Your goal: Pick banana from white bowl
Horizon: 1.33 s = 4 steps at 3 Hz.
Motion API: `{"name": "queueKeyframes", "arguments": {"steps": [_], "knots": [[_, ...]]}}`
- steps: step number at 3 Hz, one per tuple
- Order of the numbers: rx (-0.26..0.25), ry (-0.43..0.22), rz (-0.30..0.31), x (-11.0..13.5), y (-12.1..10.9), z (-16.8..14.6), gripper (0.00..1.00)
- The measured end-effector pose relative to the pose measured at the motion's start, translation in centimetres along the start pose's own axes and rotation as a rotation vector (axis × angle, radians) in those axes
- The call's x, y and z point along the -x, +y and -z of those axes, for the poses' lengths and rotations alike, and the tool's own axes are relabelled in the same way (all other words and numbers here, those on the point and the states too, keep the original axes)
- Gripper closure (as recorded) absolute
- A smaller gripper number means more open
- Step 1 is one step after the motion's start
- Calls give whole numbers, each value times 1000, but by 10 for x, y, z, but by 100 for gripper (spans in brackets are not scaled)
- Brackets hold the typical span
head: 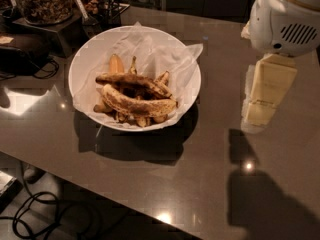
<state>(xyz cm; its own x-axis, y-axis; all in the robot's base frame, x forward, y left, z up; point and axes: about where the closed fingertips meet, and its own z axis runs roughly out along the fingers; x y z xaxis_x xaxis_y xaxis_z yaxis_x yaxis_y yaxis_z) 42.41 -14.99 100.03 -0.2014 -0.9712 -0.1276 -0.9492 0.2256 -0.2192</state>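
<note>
Lying in the white bowl [82,66], atop smaller fruit [116,64]: the banana [137,104], thick, curved, dull yellow, brown-speckled. The gripper [261,106] hangs over the table [150,184], well apart; open or closed, cannot tell.

Gripper [266,91]: right of the white bowl [82,69]. Its upper end is covered by the white arm housing [287,19], which the top and right edges cut off.

Small bananas [142,120] in the bowl: largely hidden beneath the banana [137,104].

Jar [42,1] behind-left of the bowl: cut off by the top edge; contents cannot be identified.

Cables [30,204] below-left of the bowl: cut off at the left edge.
</note>
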Motion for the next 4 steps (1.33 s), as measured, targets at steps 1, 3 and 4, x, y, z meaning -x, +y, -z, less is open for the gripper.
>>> {"name": "queueKeyframes", "arguments": {"steps": [1,3,4], "knots": [[-2,-47,24,16,5,-6,0],[7,-102,129,75,37,-25,13],[25,-107,156,92,45,-34,19]]}}
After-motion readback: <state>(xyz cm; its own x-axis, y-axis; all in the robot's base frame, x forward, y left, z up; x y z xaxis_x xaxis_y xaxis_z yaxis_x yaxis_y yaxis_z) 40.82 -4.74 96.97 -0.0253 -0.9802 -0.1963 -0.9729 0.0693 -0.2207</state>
